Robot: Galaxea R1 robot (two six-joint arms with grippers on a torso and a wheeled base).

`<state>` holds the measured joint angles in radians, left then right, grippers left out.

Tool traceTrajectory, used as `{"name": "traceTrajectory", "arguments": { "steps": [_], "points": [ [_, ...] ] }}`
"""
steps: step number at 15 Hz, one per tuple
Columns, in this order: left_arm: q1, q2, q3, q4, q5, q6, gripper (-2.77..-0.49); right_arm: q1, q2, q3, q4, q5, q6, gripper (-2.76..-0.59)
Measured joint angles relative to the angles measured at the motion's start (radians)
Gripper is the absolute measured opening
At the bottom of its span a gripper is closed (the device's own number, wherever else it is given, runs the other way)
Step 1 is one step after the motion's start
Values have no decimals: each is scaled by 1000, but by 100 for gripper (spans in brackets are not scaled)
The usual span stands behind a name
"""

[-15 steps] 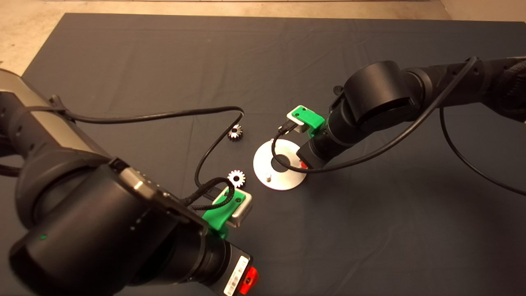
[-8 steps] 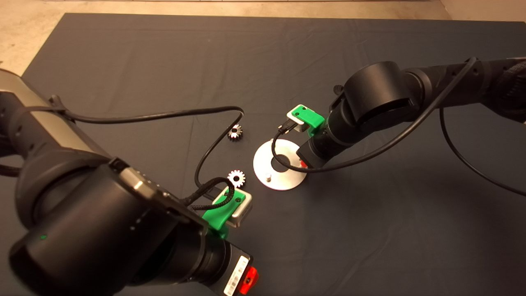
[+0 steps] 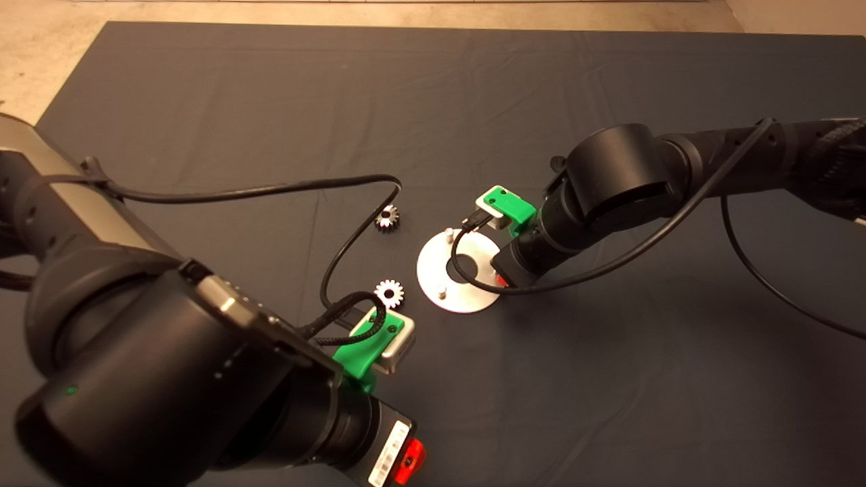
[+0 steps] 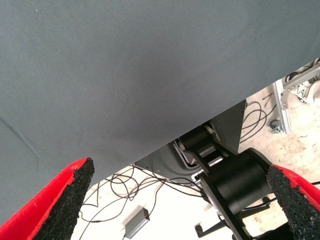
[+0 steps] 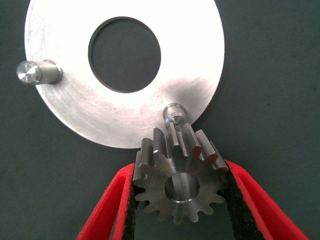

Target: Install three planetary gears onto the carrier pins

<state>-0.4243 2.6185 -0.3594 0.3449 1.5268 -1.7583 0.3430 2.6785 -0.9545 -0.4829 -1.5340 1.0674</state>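
The flat silver disc (image 3: 433, 270) lies mid-mat; two carrier pins (image 3: 448, 234) (image 3: 441, 293) show on it, and the third is hidden under the right arm. My right gripper (image 3: 499, 274) hangs over the disc's right rim. In the right wrist view the gripper (image 5: 180, 172) is shut on a steel planetary gear (image 5: 179, 186), held just off a pin (image 5: 172, 112) at the rim of the disc (image 5: 200, 60); another pin (image 5: 30, 72) stands further round. Two more gears (image 3: 387, 218) (image 3: 390, 293) lie on the mat left of the disc. My left gripper (image 3: 408, 461) is parked at the lower left, open (image 4: 180, 170).
A black cable (image 3: 352, 243) from the left arm loops over the mat just left of the two loose gears. The dark mat (image 3: 609, 379) stretches to the right and front. The left wrist view shows the mat's edge, floor cables and a stand (image 4: 235, 180).
My right gripper has moved a little toward the near side with the gear, uncovering the disc's far pin. The left arm and the loose gears have not moved.
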Motion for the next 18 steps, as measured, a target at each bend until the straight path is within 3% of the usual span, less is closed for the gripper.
{"name": "traceTrajectory", "arguments": {
  "steps": [6, 13, 18],
  "points": [
    [0, 0, 0, 0, 0, 0, -75, -3, 0, 0, -51, 0, -1, -228],
    [0, 0, 0, 0, 0, 0, -75, -8, -3, -3, -68, 0, -4, -228],
    [0, 0, 0, 0, 0, 0, -75, -40, -2, -4, -87, 0, -3, -228]
  ]
}}
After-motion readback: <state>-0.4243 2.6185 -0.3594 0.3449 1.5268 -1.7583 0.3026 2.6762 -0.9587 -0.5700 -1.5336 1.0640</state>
